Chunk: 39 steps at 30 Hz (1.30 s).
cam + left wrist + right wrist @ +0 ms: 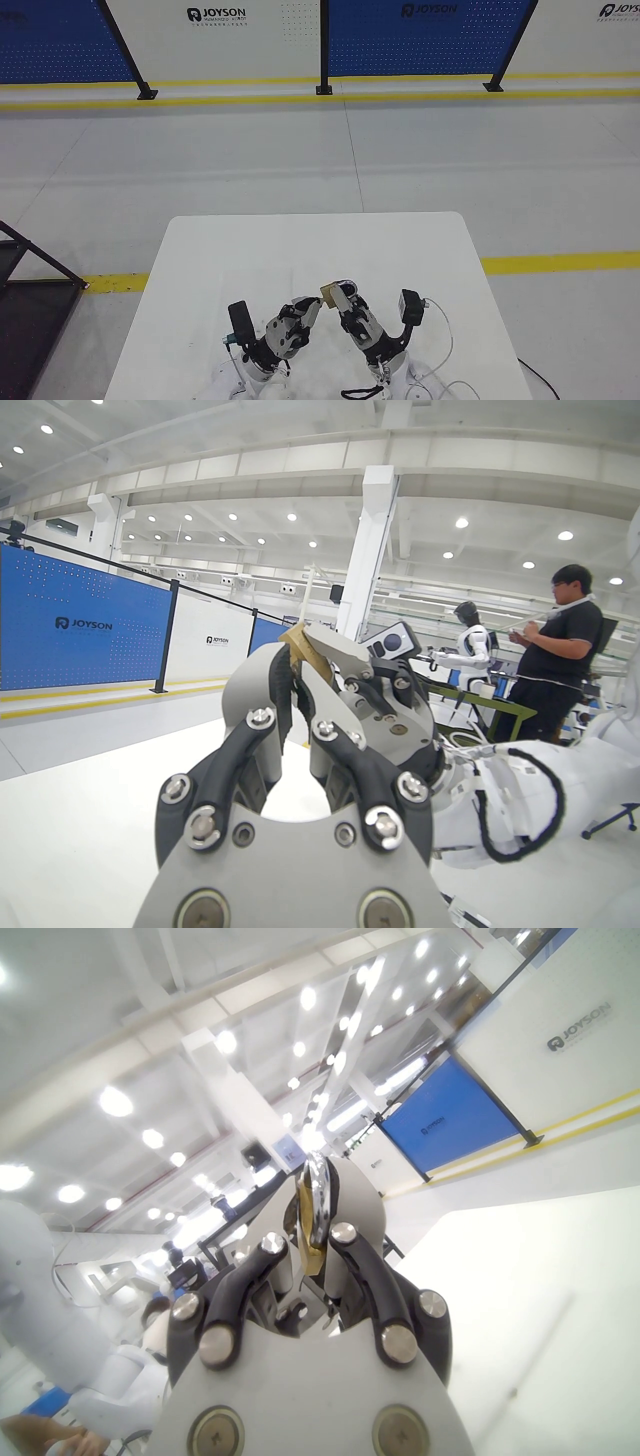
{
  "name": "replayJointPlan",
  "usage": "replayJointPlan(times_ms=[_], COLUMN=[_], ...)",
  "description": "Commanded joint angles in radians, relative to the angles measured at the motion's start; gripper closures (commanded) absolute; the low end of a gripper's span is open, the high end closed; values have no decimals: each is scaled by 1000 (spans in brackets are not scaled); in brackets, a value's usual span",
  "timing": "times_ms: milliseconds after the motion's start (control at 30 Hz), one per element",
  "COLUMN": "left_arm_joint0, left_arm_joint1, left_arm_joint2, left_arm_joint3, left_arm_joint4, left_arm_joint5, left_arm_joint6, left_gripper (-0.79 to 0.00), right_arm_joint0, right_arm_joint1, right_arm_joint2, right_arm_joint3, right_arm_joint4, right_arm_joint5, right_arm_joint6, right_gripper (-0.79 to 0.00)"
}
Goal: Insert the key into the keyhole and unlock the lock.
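A brass padlock with a chrome shackle is held above the near part of the white table. My right gripper is shut on it, and the brass body shows between its fingers. My left gripper meets the padlock from the other side, fingertips touching the brass. Its pads are pressed close together. The key is hidden between them. In the left wrist view the right gripper's finger lies against the lock.
Both grippers sit close together near the table's front edge. Thin cables trail off the right arm. A black rack stands on the floor at the left. Blue and white barrier panels line the far side.
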Motion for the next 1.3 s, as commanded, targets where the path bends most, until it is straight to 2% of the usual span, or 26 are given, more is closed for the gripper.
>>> replayJointPlan(times_ms=[0,133,167,200,300,433,500,667,733,1000,1133,1267], left_arm_joint0=[2,1,0,-1,-3,-5,-4,-11,-16,-41,-53,-56], left_arm_joint1=[1,3,4,4,6,10,12,24,29,66,81,93], left_arm_joint2=[1,3,3,3,5,5,7,-4,-7,32,37,39], left_arm_joint3=[0,1,1,0,2,7,13,31,31,-16,-29,-35], left_arm_joint4=[1,-31,-35,-38,-56,-102,-161,-344,-428,-762,-872,-917], left_arm_joint5=[3,-17,-21,-24,-43,-92,-154,-317,-356,-356,-356,-356], left_arm_joint6=[4,-1,-4,-7,-20,-48,-75,-224,-288,-590,-678,-738], left_gripper=[0,-6,-129,-175,-212,-191,-212,-188,-169,-175,-123,-28], right_arm_joint0=[-1,-4,-4,-5,-7,-9,-11,-15,-16,-17,-18,-18], right_arm_joint1=[1,2,2,2,3,4,5,7,8,9,9,10], right_arm_joint2=[2,4,6,7,9,13,16,23,25,26,25,25], right_arm_joint3=[-1,-4,-5,-5,-7,-9,-10,-15,-16,-20,-20,-21], right_arm_joint4=[2,7,6,7,9,11,10,16,17,14,14,19], right_arm_joint5=[-1,-2,-4,-5,-7,-11,-13,-22,-22,-20,-17,-19], right_arm_joint6=[1,0,0,-1,-2,-2,0,3,6,12,13,14], right_gripper=[0,0,0,0,0,0,0,0,0,0,0,0])
